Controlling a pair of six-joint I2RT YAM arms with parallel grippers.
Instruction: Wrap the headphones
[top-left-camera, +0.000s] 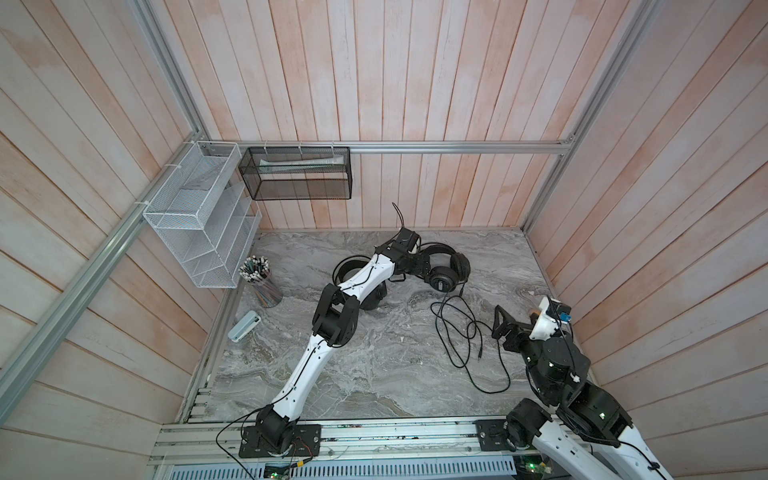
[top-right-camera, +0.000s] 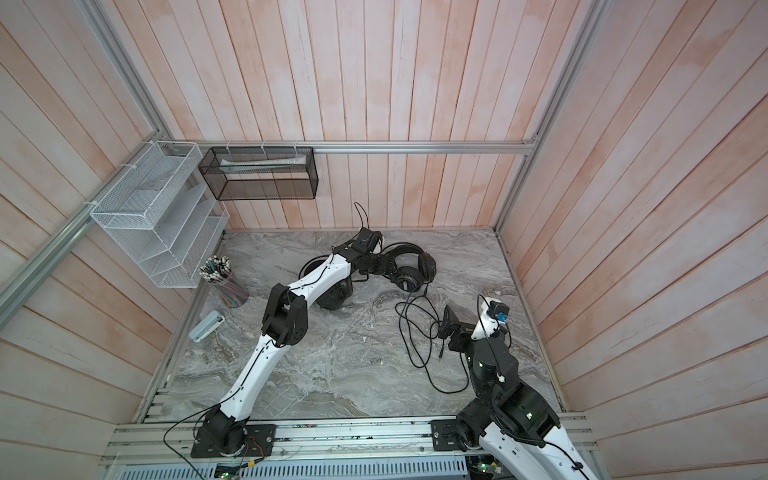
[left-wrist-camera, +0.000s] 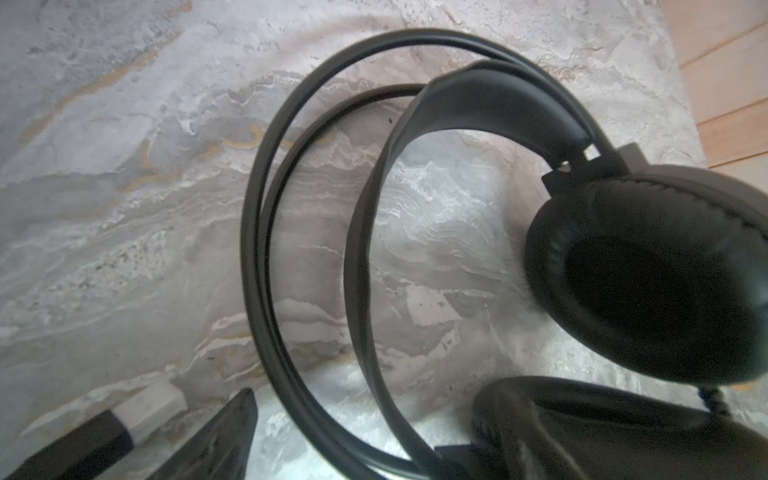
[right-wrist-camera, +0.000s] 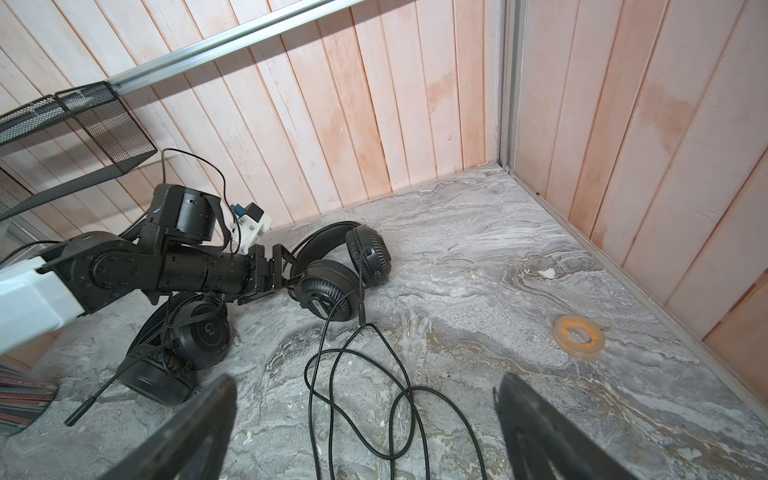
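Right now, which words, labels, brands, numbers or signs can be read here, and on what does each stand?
No readable words or numbers.
Smooth-cupped headset: pale round emblem on its cup, too blurred to read.
Grille-backed headset: small pale mark on its cup, too small to read.

Soft, even overhead light; faint diffuse shadows on marble tabletop (top-left-camera: 374, 374). Both top views sharp, walls bowed toward edges. Left wrist view dimmer, headphones (left-wrist-camera: 644, 282) close, smeared, out of focus. Right wrist view crisp.
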